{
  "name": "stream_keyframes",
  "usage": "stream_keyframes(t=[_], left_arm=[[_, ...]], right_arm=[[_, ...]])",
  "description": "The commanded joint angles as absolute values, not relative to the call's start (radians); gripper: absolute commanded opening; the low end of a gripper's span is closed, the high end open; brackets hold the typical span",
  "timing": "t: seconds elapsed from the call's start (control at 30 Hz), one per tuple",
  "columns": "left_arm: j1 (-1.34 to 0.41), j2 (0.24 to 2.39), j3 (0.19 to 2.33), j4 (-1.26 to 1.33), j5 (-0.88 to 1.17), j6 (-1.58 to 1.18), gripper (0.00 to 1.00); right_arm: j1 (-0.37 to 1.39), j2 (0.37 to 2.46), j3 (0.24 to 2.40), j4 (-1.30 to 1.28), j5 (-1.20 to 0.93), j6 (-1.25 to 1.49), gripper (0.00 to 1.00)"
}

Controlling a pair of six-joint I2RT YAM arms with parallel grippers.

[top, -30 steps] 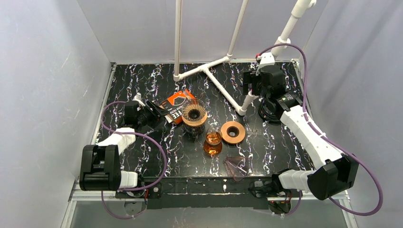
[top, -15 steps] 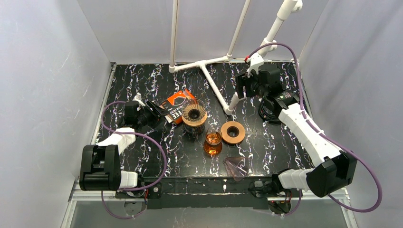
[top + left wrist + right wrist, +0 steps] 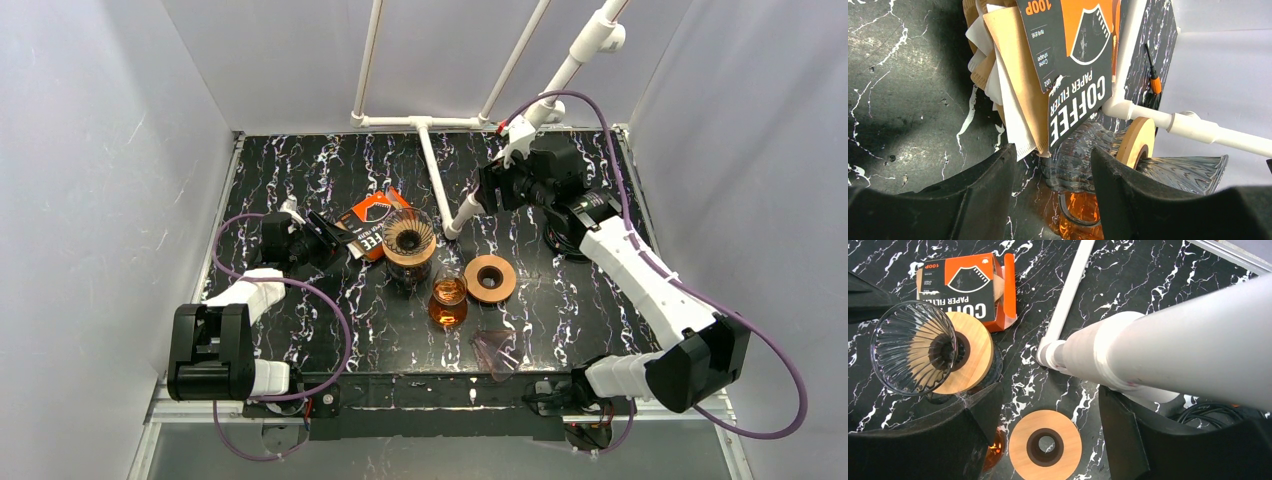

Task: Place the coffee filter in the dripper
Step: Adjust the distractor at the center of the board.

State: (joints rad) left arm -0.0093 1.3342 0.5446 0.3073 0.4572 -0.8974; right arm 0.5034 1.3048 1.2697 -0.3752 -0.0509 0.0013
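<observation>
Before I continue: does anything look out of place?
Yes: the white PVC pipe frame sits skewed across the black marbled table, one leg between the right gripper's fingers; it is no part of the filter task.

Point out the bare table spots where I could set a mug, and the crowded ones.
Bare: far-left corner between the table edge and pipe; front-left between left arm and jar; right of the ring, up to right arm. Crowded: centre, where box, dripper, jar and ring cluster.

Clear ribbed glass dripper (image 3: 409, 236) upright, empty; brown paper filters (image 3: 1015, 85) half out of orange box (image 3: 365, 218) just beside.
</observation>
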Motion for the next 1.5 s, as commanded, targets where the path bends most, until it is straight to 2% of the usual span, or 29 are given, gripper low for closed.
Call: stream_keyframes(t=[0.0,0.4,0.93,1.17,1.47], left_arm=[[-0.004,1.320,0.536,0.307,0.480,-0.887,0.55],[-0.003,1.325,0.539,0.307,0.481,-0.885,0.55],[-0.003,1.328,0.534,0.307,0.483,-0.886,0.55],[-0.003,1.327,0.532,0.307,0.481,-0.886,0.55],[-0.003,1.329,0.526,0.307,0.482,-0.885,0.55]], right_arm=[[0.499,1.314,1.355,-0.303,0.027,0.003,0.79],[0.507,1.363,1.456,-0.349,0.139,-0.046,0.77],[0.656,1.444,1.600,-0.370,0.300,-0.161,0.77],[0.672,1.474,1.649,-0.355,0.262,-0.163,0.78],[0.675,1.483,1.649,-0.295,0.108,-0.086,0.79]])
